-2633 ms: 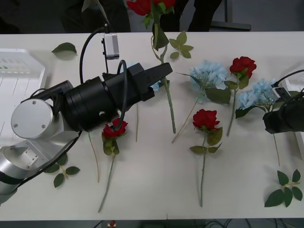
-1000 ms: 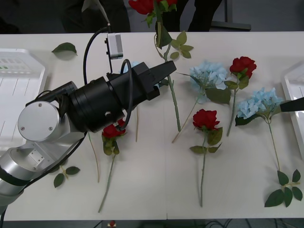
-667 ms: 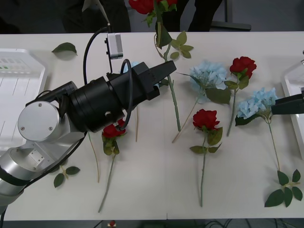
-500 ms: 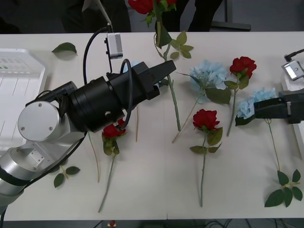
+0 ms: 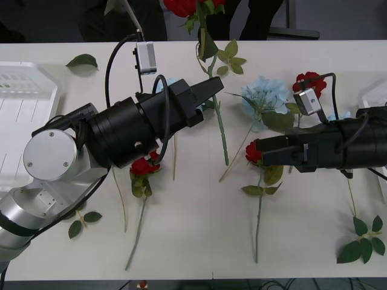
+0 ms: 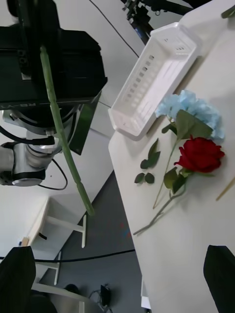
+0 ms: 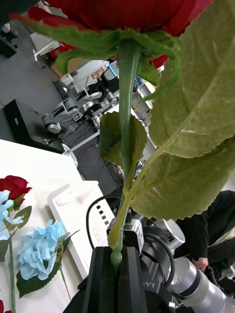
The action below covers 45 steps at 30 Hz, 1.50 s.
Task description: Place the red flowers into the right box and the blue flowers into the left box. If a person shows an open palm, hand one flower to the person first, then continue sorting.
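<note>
I count four red roses. One (image 5: 180,6) is up in my grip. One (image 5: 145,167) lies on the counter (image 5: 193,241) under my left arm. One (image 5: 254,154) lies mid-counter, and one (image 5: 309,81) lies farther back on the right.

Of the blue hydrangeas I can make out three. One (image 5: 264,95) lies in the open beside the far rose. One (image 5: 344,115) is mostly hidden behind my right arm. One (image 5: 169,81) is a pale scrap behind my left wrist.

There are two white trays: the left box (image 5: 24,103) at the counter's left end and the right box (image 7: 63,195) at the other.

My left fingers (image 5: 213,89) are pressed together on the raised rose's stem. Its bloom sits high and its stem tip hangs free above the counter.

My right fingers (image 5: 256,148) are spread wide and hold nothing. They hover over the mid-counter rose, and I cannot tell if they touch it.
</note>
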### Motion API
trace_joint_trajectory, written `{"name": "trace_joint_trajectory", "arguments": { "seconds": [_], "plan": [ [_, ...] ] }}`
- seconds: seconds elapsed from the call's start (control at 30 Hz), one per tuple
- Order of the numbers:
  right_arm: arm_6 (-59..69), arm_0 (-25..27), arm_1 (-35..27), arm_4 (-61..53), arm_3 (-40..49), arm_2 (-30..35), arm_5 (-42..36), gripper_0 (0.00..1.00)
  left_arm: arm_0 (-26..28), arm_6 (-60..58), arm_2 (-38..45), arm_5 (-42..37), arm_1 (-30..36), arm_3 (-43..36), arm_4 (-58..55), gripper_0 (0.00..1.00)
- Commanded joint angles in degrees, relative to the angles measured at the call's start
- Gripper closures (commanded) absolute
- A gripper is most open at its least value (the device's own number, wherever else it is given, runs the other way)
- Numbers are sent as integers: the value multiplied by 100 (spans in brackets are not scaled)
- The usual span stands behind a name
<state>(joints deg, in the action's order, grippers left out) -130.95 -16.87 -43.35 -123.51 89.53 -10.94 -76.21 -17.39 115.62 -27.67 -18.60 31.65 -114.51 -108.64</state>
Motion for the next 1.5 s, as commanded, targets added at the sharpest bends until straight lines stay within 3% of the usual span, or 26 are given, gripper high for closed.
{"name": "trace_joint_trajectory", "arguments": {
  "seconds": [0.03,0.43,0.8,1.03,1.3,1.47,1.5],
  "plan": [
    [61,-123,169,213,346,4,45,0,-177,-207,42,67,-80,-142,0,100],
    [114,-484,802,292,346,-514,432,0,-168,-198,42,67,-115,-142,9,100],
    [290,-642,1127,714,337,-532,581,0,-159,-198,42,67,-133,-142,18,100],
    [448,-721,1224,925,346,-549,634,23,-150,-198,42,67,-141,-142,18,100],
    [826,-800,1320,1031,337,-541,616,77,-150,-189,42,67,-141,-142,18,100],
    [887,-818,1347,1057,337,-549,625,100,-150,-189,42,67,-150,-142,18,100],
    [896,-818,1347,1057,337,-549,625,100,-150,-189,42,67,-150,-142,18,100]
  ]
}}
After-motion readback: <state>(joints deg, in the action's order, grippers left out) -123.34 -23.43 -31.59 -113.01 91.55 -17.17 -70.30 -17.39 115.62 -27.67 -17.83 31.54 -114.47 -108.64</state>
